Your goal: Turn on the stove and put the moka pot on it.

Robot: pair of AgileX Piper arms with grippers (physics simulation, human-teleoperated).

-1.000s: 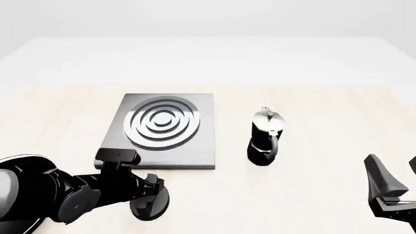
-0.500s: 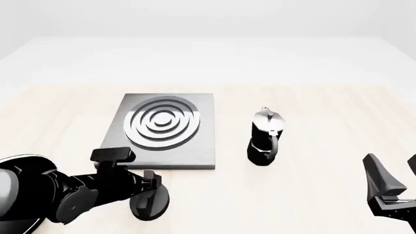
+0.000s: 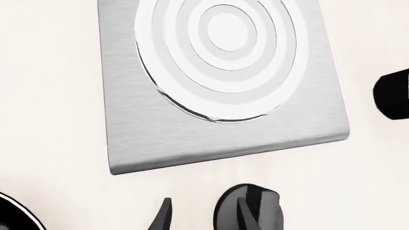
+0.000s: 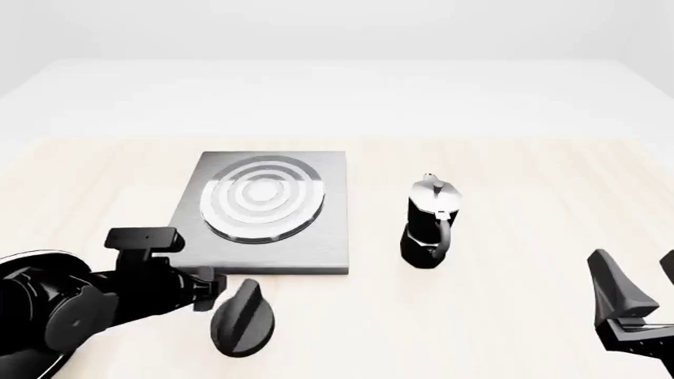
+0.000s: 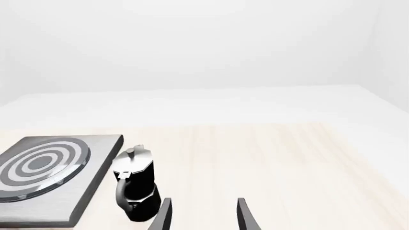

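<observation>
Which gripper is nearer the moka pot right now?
Right. The right gripper is open, low beside the moka pot on its right. The left gripper sits by the black knob, beyond the stove's front edge.

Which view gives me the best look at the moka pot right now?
The front view: the whole moka pot shows, upright on the table beside the stove. The right wrist view cuts its base behind a finger. The left wrist view shows only a black edge.

Both arms are glossy black with rounded joints, each pincer (image 4: pixel 639 304) ending in thin, tapered black fingers (image 5: pixel 246 215).
</observation>
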